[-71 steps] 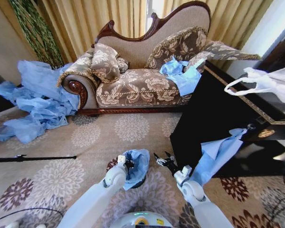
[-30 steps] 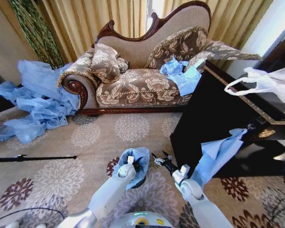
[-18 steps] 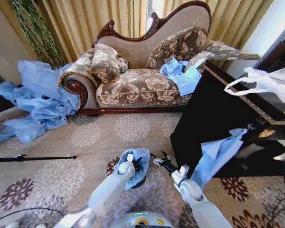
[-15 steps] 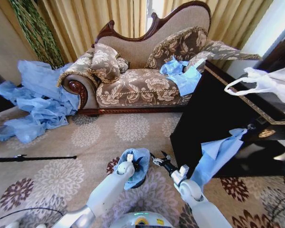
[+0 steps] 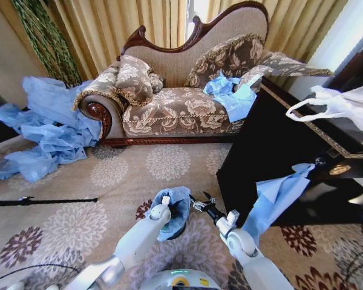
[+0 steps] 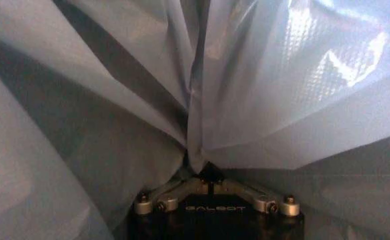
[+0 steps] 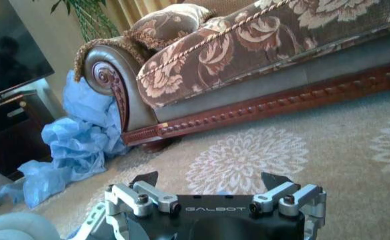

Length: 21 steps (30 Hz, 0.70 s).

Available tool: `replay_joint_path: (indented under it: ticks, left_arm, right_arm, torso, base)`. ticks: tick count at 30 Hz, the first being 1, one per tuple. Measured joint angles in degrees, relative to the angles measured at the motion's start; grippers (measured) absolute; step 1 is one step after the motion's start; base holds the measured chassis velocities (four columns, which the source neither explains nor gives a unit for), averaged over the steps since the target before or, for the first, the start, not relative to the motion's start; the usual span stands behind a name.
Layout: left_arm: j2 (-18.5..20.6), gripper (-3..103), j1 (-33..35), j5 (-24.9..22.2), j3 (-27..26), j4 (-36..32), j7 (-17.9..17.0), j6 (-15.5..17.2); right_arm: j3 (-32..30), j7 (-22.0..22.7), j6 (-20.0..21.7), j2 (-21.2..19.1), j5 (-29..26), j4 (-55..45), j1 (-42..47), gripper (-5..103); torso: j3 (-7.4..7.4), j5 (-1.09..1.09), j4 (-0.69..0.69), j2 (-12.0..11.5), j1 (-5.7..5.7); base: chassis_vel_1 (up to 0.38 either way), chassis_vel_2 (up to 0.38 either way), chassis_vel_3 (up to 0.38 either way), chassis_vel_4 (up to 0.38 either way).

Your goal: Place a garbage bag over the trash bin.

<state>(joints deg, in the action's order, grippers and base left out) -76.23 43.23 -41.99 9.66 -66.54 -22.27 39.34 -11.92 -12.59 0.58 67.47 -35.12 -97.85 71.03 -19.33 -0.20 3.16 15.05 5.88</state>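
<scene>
Where the carpet meets the robot's base, one bin stands low and near, a dark arc of it showing under one bag. That bag lies crumpled over the bin's top and rim, and what the bin holds inside cannot be told. From the near left, the left gripper reaches down into the middle of the bag. Its jaws are closed to a narrow point in the left wrist view, with a fold of the bag pinched between them. Just right of the bin and apart from the bag hovers the right gripper. Its jaws stand wide with nothing between them, as the right wrist view shows.

One sofa stands along the curtains, a small bunch of blue plastic lying on its seat. One heap of blue sheeting lies on the floor at the sofa's left end. On the right is one black cabinet, with one white bag on top and one blue sheet hanging down its front.
</scene>
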Motion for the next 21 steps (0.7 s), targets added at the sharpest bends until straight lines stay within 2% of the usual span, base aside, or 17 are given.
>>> replay_joint_path:
  ticks: [5,10,12,13,16,17,19,20,21]
  left_arm:
    - [-0.32,0,-0.11,0.43,0.01,0.51,0.58,-0.07]
    - [1.03,-3,1.15,0.36,-0.12,-3.69,0.65,-0.14]
    - [2.37,6,2.40,0.22,-0.15,-7.25,0.66,-0.29]
    - [2.37,6,2.40,0.22,-0.15,-7.25,0.66,-0.29]
    - [4.55,22,4.46,0.09,-0.50,-12.80,0.68,-0.87]
    - [4.55,22,4.46,0.09,-0.50,-12.80,0.68,-0.87]
    - [5.99,33,5.93,-0.08,-1.33,-16.74,0.51,-1.00]
    - [5.99,33,5.93,-0.08,-1.33,-16.74,0.51,-1.00]
    - [6.68,39,6.55,-0.15,-1.67,-18.49,0.39,-1.01]
  right_arm:
    - [0.00,0.20,0.02,-0.19,-0.07,-0.22,-0.06,100]
    - [-0.02,0.44,0.06,-0.27,-0.10,-0.76,0.20,100]
    - [-0.02,0.49,0.07,-0.28,-0.11,-0.90,0.30,100]
    - [-0.02,0.49,0.07,-0.28,-0.11,-0.90,0.30,100]
    - [-0.02,0.51,0.07,-0.17,-0.10,-0.95,0.38,100]
    - [-0.02,0.51,0.07,-0.17,-0.10,-0.95,0.38,100]
    - [-0.01,0.51,0.07,-0.10,-0.10,-1.02,0.38,100]
    - [-0.01,0.51,0.07,-0.10,-0.10,-1.02,0.38,100]
    - [-0.02,0.51,0.07,-0.11,-0.10,-1.07,0.39,100]
  torso:
    - [0.00,0.00,0.00,0.00,0.00]
    - [0.00,0.00,0.01,0.00,0.00]
    - [0.00,-0.01,0.00,0.00,0.00]
    - [0.00,-0.01,0.00,0.00,0.00]
    - [0.00,0.01,0.00,0.00,0.00]
    - [0.00,0.01,0.00,0.00,0.00]
    - [0.00,-0.01,0.00,0.00,0.00]
    - [0.00,-0.01,0.00,0.00,0.00]
    - [0.01,0.00,0.00,0.00,0.00]
  base:
    - [0.000,0.000,0.000,0.000]
    - [0.000,0.000,0.000,0.000]
    - [0.000,0.000,0.000,0.000]
    - [0.000,0.000,0.000,0.000]
    - [0.000,0.000,0.000,0.000]
    - [0.000,0.000,0.000,0.000]
    - [0.000,0.000,0.000,0.000]
    - [0.000,0.000,0.000,0.000]
    - [0.000,0.000,0.000,0.000]
